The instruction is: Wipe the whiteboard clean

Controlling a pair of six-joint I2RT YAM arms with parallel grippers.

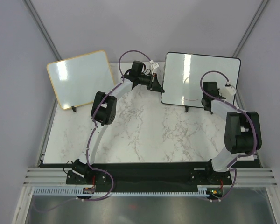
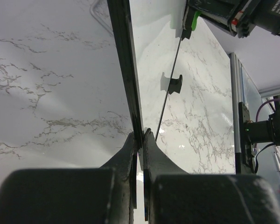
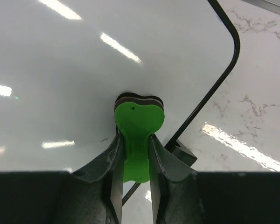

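The whiteboard, glossy white with a thin black frame, stands tilted at the back right of the table, with a faint red curved line low on its face. My left gripper is shut on its left frame edge; in the left wrist view the jaws pinch the black frame. My right gripper is shut on a green eraser, whose dark felt pad is pressed flat on the whiteboard near its lower right corner. A tiny dark speck shows beside the left finger.
A second whiteboard with a light wooden frame leans at the back left. The marble table lies between the arms. A small black foot of the board rests on the marble. Grey walls close in both sides.
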